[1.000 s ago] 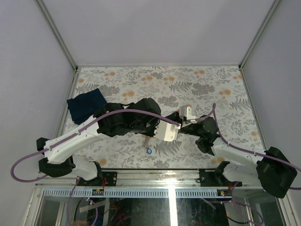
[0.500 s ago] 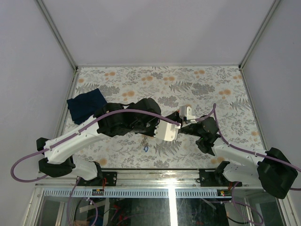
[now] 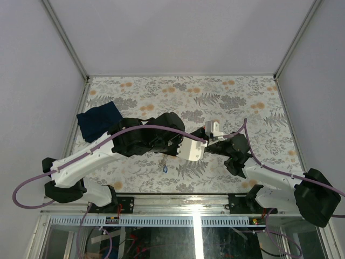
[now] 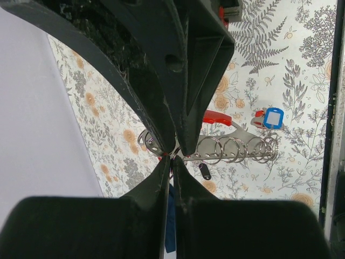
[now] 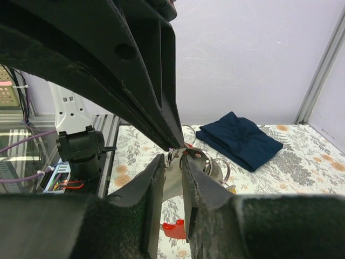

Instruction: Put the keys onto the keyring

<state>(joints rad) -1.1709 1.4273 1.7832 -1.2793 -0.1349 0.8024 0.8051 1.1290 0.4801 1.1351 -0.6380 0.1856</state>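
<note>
Here, the left gripper (image 4: 172, 157), jaws pressed together, pinches the keyring (image 4: 215, 143) above the floral table (image 3: 242, 97) toward its six o'clock edge. A blue-tagged key (image 4: 273, 117) dangles. The right gripper (image 5: 173, 157) meets it, fingers slightly parted, its hold unclear.

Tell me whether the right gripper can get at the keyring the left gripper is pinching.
Probably yes. The left gripper is shut on the keyring, and the right gripper has its tips apart, straddling it at that same spot, with nothing else in the way.
</note>
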